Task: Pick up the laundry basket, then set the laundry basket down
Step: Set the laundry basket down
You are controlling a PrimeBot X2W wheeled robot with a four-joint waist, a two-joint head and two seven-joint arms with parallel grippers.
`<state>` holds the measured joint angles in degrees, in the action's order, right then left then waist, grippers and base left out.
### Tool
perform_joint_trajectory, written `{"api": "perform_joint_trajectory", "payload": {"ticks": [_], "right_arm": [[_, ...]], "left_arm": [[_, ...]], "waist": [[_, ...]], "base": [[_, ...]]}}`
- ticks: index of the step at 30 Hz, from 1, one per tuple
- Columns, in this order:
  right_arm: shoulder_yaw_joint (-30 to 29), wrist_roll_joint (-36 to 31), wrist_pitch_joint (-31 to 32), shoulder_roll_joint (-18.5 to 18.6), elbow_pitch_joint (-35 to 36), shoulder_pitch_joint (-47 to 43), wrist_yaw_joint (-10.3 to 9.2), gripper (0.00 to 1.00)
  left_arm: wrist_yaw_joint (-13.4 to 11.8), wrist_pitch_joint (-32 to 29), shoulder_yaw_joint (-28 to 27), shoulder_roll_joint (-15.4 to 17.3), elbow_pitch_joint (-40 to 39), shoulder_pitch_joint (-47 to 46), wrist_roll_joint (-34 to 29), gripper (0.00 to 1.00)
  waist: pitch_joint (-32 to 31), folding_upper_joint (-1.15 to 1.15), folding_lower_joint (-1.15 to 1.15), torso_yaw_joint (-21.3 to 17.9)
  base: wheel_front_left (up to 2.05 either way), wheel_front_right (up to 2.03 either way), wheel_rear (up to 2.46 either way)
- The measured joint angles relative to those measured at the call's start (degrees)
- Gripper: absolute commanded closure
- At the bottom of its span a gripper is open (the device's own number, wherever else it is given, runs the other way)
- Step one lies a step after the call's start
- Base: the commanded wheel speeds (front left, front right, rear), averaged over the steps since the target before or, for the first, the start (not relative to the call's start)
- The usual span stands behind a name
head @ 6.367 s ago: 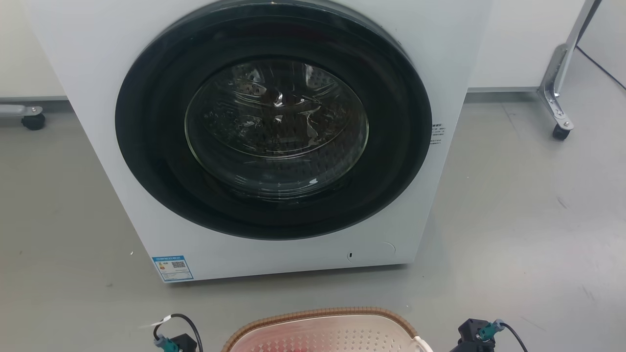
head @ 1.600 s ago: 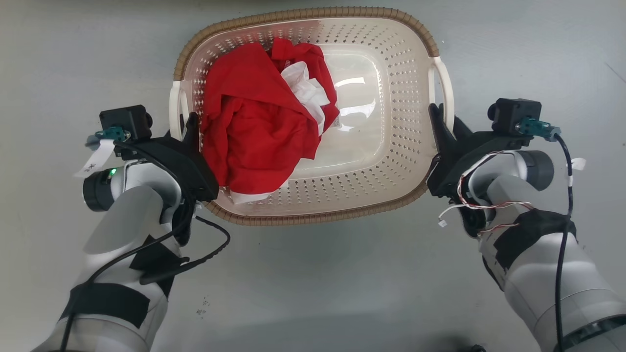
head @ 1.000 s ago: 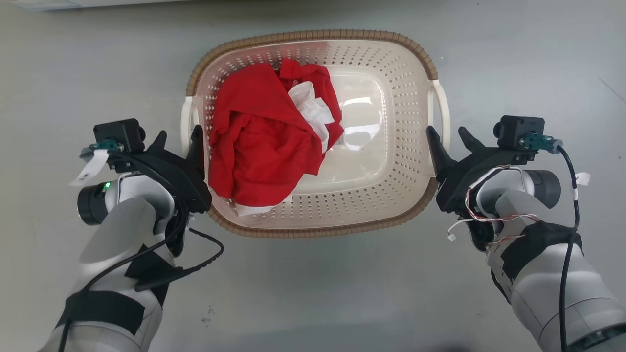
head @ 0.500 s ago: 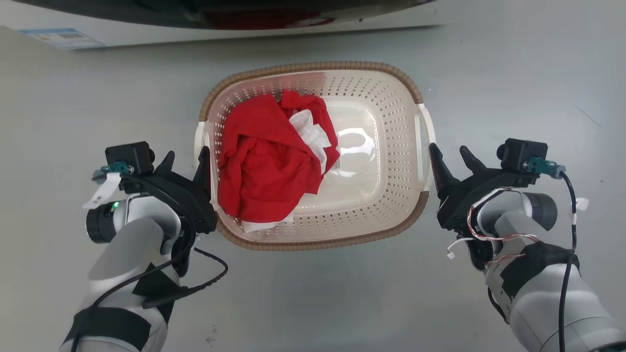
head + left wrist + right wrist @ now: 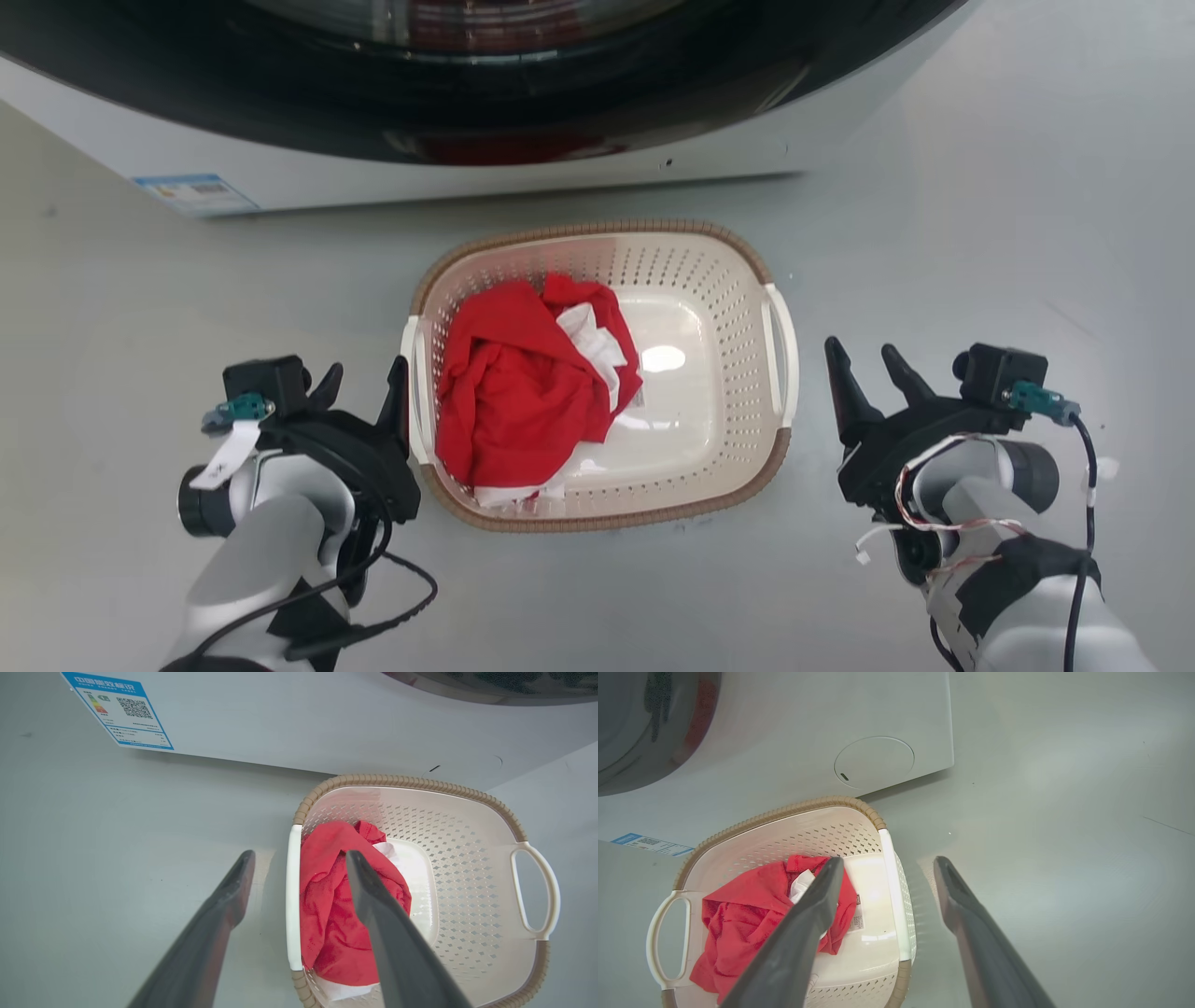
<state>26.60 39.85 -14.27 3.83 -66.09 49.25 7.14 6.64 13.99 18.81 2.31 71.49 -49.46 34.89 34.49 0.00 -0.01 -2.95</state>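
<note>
The laundry basket (image 5: pixel 738 392) stands on the grey floor (image 5: pixel 980 233), just near of the white washing machine (image 5: pixel 467 177), with a narrow strip of floor between its far rim and the machine's front. A crumpled red cloth (image 5: pixel 523 401) with a white piece (image 5: pixel 597 345) folded into it fills the basket's left half. The right half of its bottom is bare.

The left claw (image 5: pixel 366 383) is at the basket's left side with its fingers spread. Its inner finger (image 5: pixel 397 401) sits right against the edge of the left handle (image 5: pixel 411 373); whether they touch cannot be told. In the left wrist view that handle (image 5: pixel 293 905) shows in the gap between the two dark fingers, and nothing is gripped.

The right claw (image 5: pixel 859 353) is also spread and holds nothing. It is to the right of the right handle (image 5: pixel 789 364), with a clear band of floor between them. In the right wrist view one finger (image 5: pixel 803 924) crosses in front of the basket's inside and the other (image 5: pixel 971 933) lies over bare floor.

A blue label (image 5: pixel 196 193) sits on the machine's lower left corner, far left of the basket.
</note>
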Motion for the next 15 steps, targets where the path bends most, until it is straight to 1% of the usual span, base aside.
{"api": "perform_joint_trajectory", "payload": {"ticks": [6, 7, 12, 15], "right_arm": [[-1.02, -0.02, -0.01, 0.34, 1.93, -3.93, 0.0, 0.0], [-1.6, -0.09, -0.01, 0.64, 3.03, -5.22, 0.0, 0.0], [-2.65, -1.04, -0.01, 1.99, 5.79, -9.0, -0.09, 0.0], [-2.82, -2.09, -0.01, 2.5, 7.65, -11.27, -0.58, 0.0]], "left_arm": [[0.0, 0.32, -0.09, 0.47, -1.65, 3.91, -0.09, 0.0], [-0.04, 0.32, -0.16, 0.57, -2.68, 5.47, -0.21, 0.0], [-0.65, 0.32, -0.57, 0.87, -6.54, 9.06, -0.97, 0.0], [-1.18, 0.32, -0.93, 0.96, -9.26, 11.01, -1.93, 0.0]], "waist": [[-4.93, 0.0, 0.0, -0.22], [-6.58, 0.0, 0.0, -0.28], [-10.77, 0.0, -0.01, -0.36], [-13.18, 0.0, -0.01, -0.3]], "base": [[0.0, 0.0, 0.0], [0.0, 0.0, 0.0], [0.0, 0.0, 0.0], [0.0, 0.0, 0.0]]}}
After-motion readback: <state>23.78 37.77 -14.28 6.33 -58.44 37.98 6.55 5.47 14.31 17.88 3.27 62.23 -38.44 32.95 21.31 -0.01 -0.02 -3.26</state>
